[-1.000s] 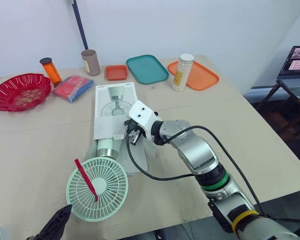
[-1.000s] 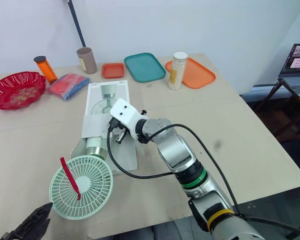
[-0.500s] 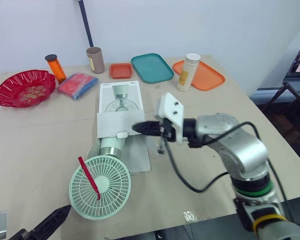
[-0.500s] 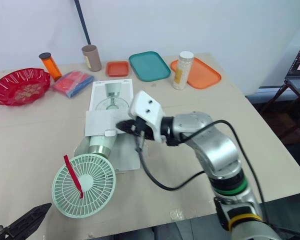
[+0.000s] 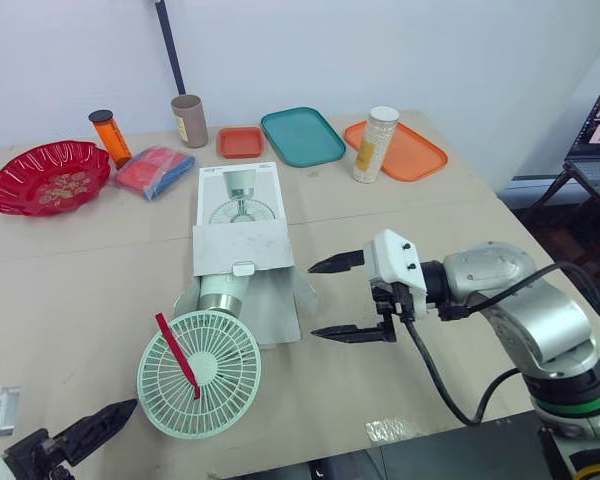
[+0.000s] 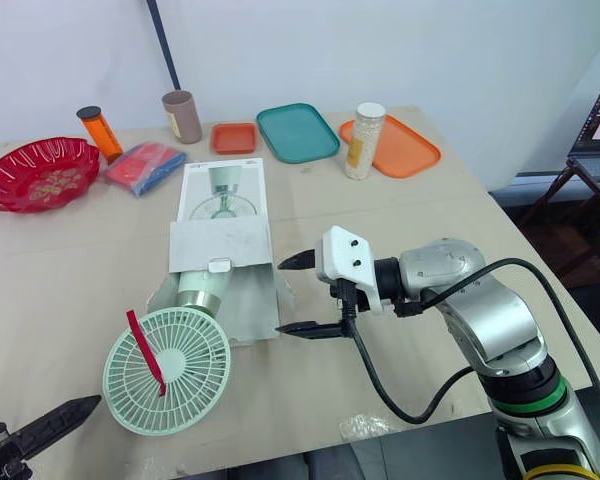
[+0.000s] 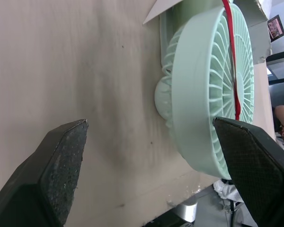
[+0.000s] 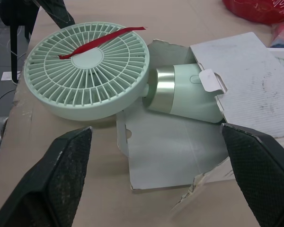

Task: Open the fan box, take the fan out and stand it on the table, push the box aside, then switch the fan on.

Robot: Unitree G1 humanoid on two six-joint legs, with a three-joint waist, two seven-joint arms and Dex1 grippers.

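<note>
- left end effector [image 7: 150,122]: released, fingers spread wide, at the near worktop [image 5: 70,290] edge beside the fan head.
- fan [image 5: 199,375]: unmoved, lying down, head out on worktop, base inside the opened fan box [image 5: 242,245].
- right end effector [image 5: 312,300]: backed off the box flap to the box's right, released, empty. Opening looks done; fan pull-out next.

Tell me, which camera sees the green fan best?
The right wrist view. There the fan lies close up: whole round grille, red strip, gold ring, body partly under the box flap. Both eye views show it from above, farther off. The left wrist view catches the grille edge-on.
</note>
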